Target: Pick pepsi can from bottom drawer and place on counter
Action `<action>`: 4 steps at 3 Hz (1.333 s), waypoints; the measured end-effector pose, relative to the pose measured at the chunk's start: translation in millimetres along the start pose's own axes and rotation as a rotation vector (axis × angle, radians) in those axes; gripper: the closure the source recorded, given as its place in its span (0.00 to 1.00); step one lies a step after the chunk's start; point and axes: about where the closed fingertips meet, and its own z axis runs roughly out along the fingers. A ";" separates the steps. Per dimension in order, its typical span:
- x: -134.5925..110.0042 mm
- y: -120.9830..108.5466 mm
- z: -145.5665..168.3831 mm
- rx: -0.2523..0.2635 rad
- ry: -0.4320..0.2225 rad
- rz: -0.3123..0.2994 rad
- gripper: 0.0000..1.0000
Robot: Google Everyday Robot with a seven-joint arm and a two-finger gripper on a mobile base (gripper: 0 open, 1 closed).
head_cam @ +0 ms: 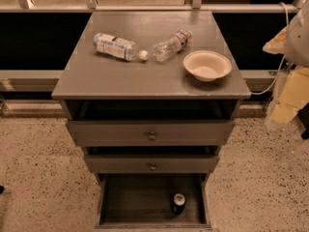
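Observation:
The pepsi can (178, 203) stands upright in the bottom drawer (135, 199), near its right front corner, silver top facing up. The drawer is pulled open and its dark plank floor shows. The counter (120, 76) is the grey top of the cabinet above. My gripper (285, 98) hangs at the right edge of the camera view, beside the cabinet well above counter height, far from the can and holding nothing that I can see.
Two clear water bottles (116, 46) (171, 45) lie on the back half of the counter. A beige bowl (207, 65) sits at its right front. Two knobbed drawers (152, 136) (152, 166) jut out above the bottom drawer. Speckled floor surrounds the cabinet.

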 end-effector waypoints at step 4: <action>15.2 35.0 105.1 -0.049 -0.346 0.000 0.00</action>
